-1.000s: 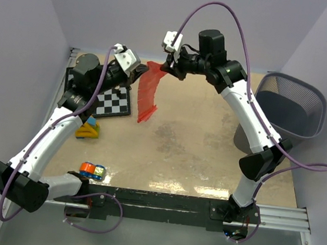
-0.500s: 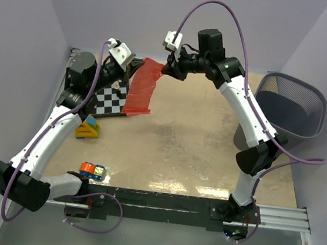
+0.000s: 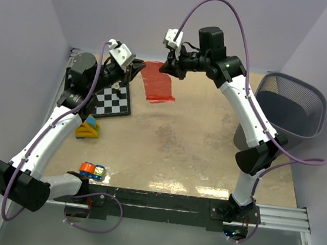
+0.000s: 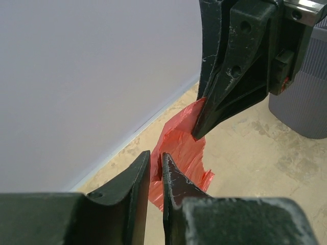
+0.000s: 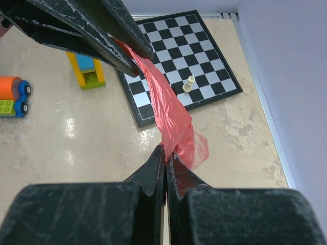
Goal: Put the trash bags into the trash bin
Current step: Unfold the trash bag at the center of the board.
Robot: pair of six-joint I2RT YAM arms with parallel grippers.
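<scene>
A thin red trash bag (image 3: pixel 159 83) hangs in the air at the back of the table, spread between my two grippers. In the right wrist view the right gripper (image 5: pixel 166 149) is shut on the bag (image 5: pixel 171 117). The film runs up to my left gripper (image 5: pixel 134 61). In the left wrist view the left gripper (image 4: pixel 156 155) has its jaws a narrow gap apart, and the bag's edge (image 4: pixel 179 148) lies at the tips. The right gripper (image 4: pixel 196 133) pinches the bag just beyond. The dark mesh trash bin (image 3: pixel 300 91) stands at the right edge, away from both grippers.
A chessboard (image 3: pixel 111 102) lies under the left arm with a pale pawn (image 5: pixel 189 83) on it. A yellow, blue and green block stack (image 3: pixel 88 128) and an orange toy car (image 3: pixel 92 170) sit on the left. Walls close in the back and sides.
Half a second ago the bag was spread wide between both grippers. The left jaws have since parted, and the bag's lower end has swung to the right and toward the back.
</scene>
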